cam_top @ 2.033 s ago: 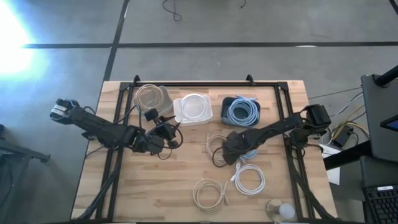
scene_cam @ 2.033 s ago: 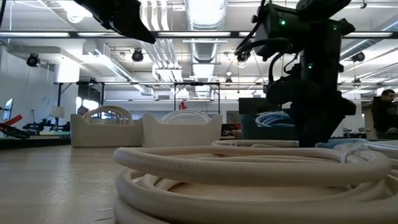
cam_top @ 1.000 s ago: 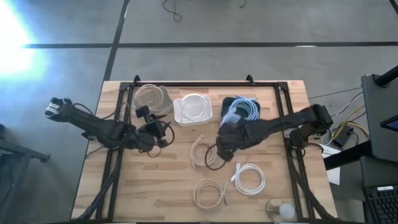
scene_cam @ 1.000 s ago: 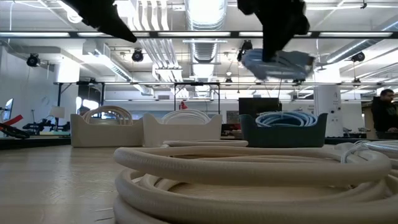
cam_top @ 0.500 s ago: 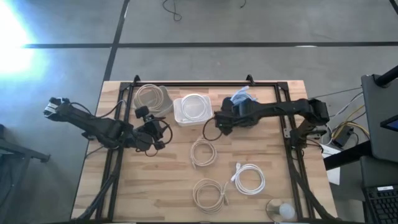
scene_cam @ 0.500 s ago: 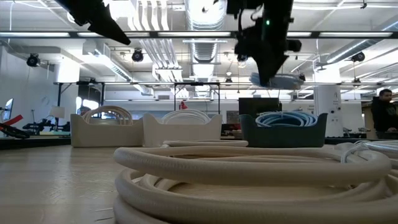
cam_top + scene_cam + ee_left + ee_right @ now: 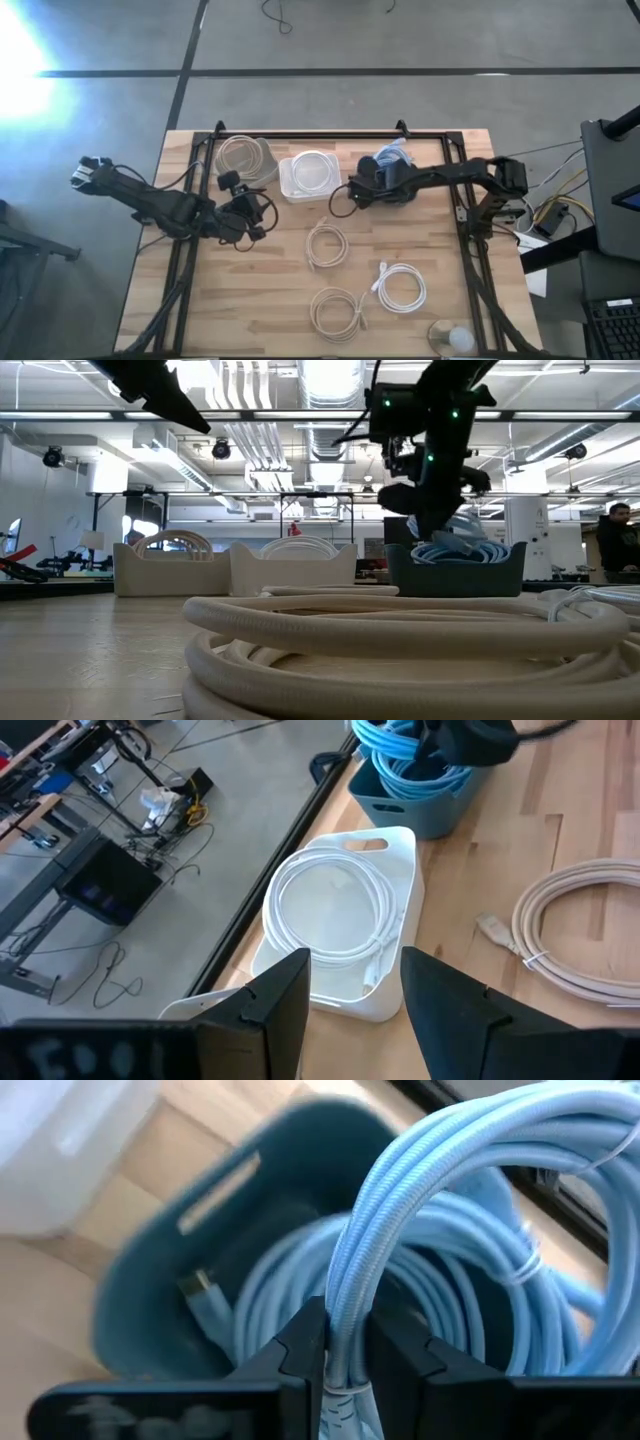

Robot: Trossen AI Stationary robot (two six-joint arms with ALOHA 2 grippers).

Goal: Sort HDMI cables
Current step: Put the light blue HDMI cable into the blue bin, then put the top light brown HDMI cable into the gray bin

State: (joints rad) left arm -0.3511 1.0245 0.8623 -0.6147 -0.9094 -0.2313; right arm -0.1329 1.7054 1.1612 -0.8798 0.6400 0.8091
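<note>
On the bench (image 7: pixel 250 300) lie two beige coils (image 7: pixel 337 309) and a white coil (image 7: pixel 402 288). The right wrist view shows the right pincer (image 7: pixel 345 1342) clamped on a ribbed light blue cable (image 7: pixel 420 1190) above the blue bin (image 7: pixel 150 1295). The left pincer (image 7: pixel 350 990), parted and empty, faces the white bin (image 7: pixel 395 855).

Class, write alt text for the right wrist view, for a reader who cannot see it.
The right gripper is shut on a light blue cable, holding its coil just above the dark blue bin, where more light blue cable lies coiled.
</note>
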